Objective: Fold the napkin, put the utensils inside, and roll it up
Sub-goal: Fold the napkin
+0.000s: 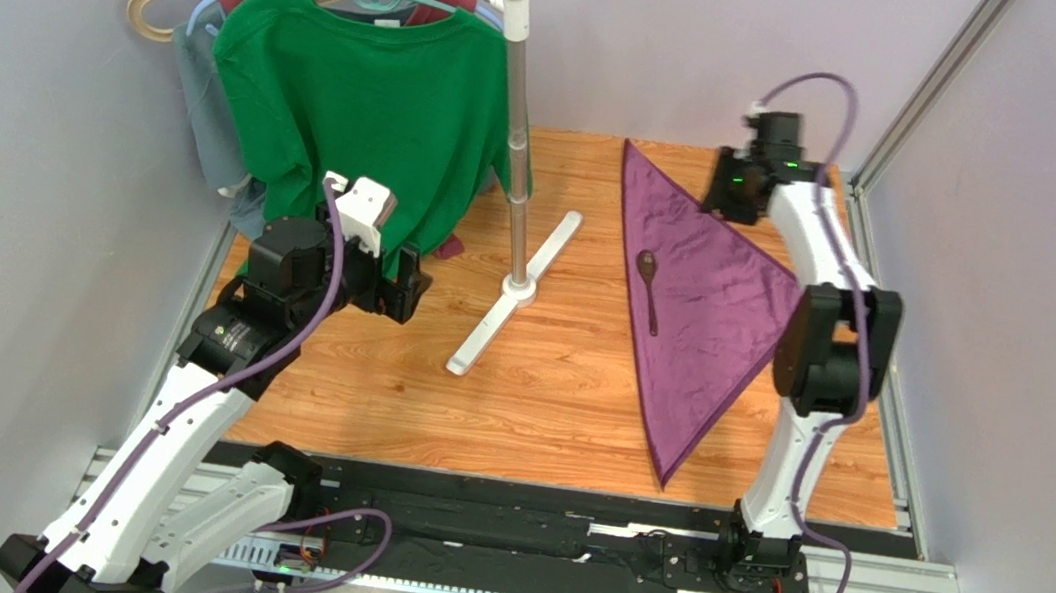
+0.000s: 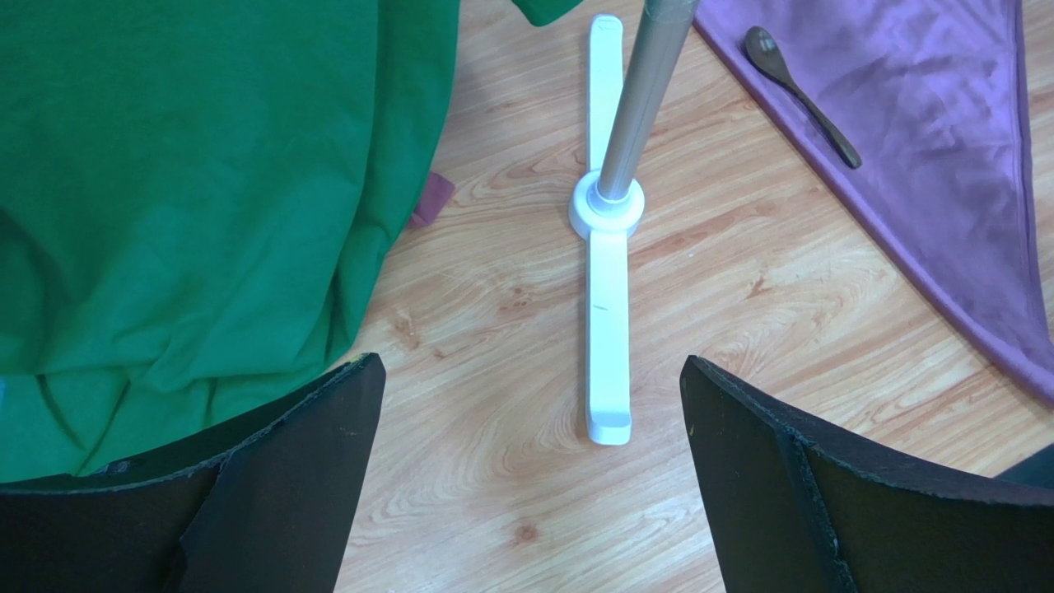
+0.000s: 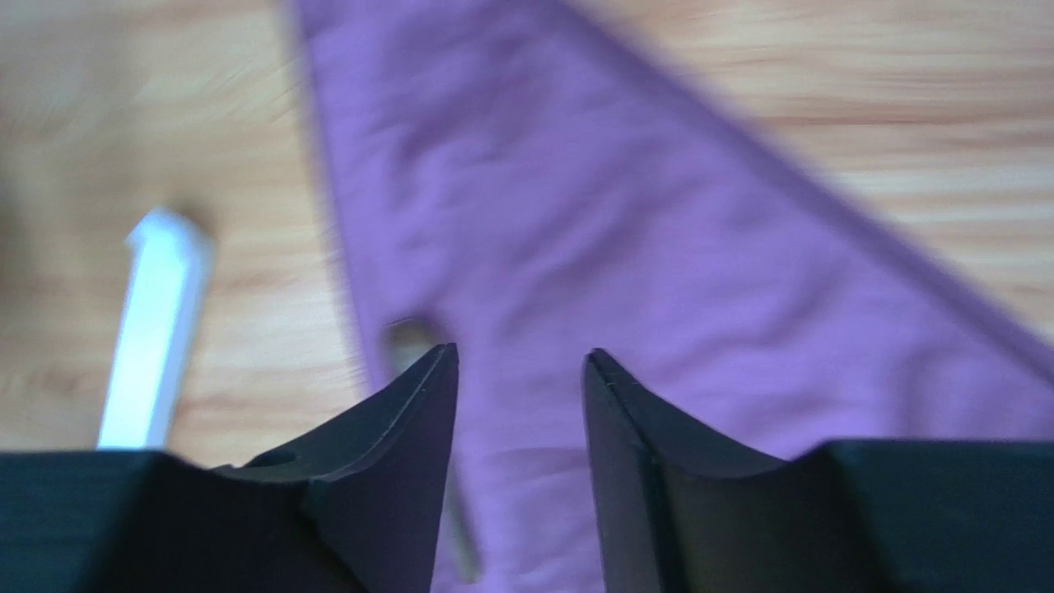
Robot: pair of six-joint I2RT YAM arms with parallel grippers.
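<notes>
The right gripper [image 3: 514, 358], narrowly parted and empty, hangs above the napkin's [image 1: 707, 311] far edge, the spoon [image 1: 650, 289] lying lengthwise just nearer and leftward, while the left gripper [image 2: 530, 361] gapes wide, well apart.

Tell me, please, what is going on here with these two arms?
The purple napkin lies folded into a triangle on the wooden table, with the spoon resting on it near its left edge. The right gripper hovers over the far part of the napkin, jaws parted and holding nothing. The left gripper hangs wide open beside the green shirt, idle. Nothing has been rolled yet.
</notes>
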